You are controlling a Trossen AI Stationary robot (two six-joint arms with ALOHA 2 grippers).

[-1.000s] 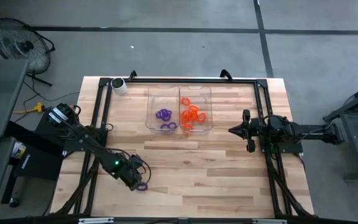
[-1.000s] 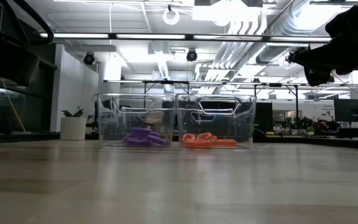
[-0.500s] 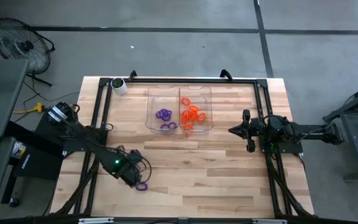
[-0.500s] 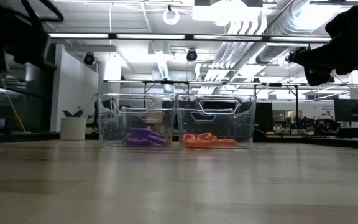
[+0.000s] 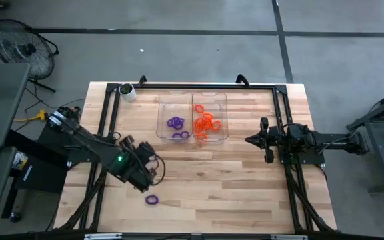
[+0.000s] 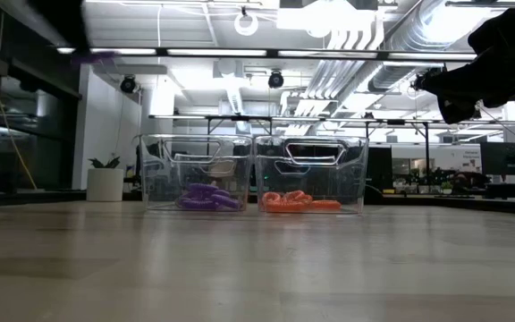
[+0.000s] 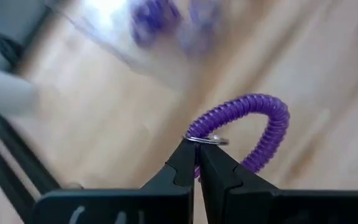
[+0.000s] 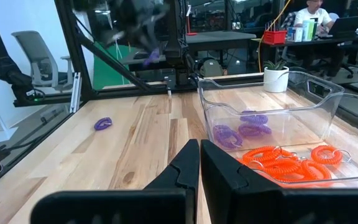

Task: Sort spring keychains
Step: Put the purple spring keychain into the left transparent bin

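My left gripper point(image 7: 197, 146) is shut on a purple spring keychain point(image 7: 263, 127) above the near-left part of the table point(image 5: 151, 171); it shows as a purple smear in the low view point(image 6: 97, 55). A second purple keychain point(image 5: 152, 199) lies flat on the table near the front edge and also shows in the right wrist view point(image 8: 103, 123). Two clear trays stand side by side at the far middle: the left one point(image 5: 167, 107) holds purple keychains point(image 5: 176, 124), the right one point(image 5: 219, 100) holds orange keychains point(image 5: 207, 124). My right gripper point(image 8: 199, 149) is shut and empty at the right point(image 5: 251, 139). My left gripper pinches the keychain at its small metal ring point(image 7: 207, 140) between the two fingertips. The purple coil loop point(image 7: 272, 118) stands out beyond the fingertips. The keychain is lifted clear of the table.
A small white pot with green in it point(image 5: 127, 91) stands at the far left corner. A black frame point(image 5: 109, 113) runs along the table's sides and far edge. Bare wood point(image 5: 225, 180) lies between the trays and the front edge.
My left gripper has risen from the table's near edge and gone toward the far edge and the trays, shut on a purple keychain that is now lifted clear. The other purple keychain has stayed on the table where the gripper was.
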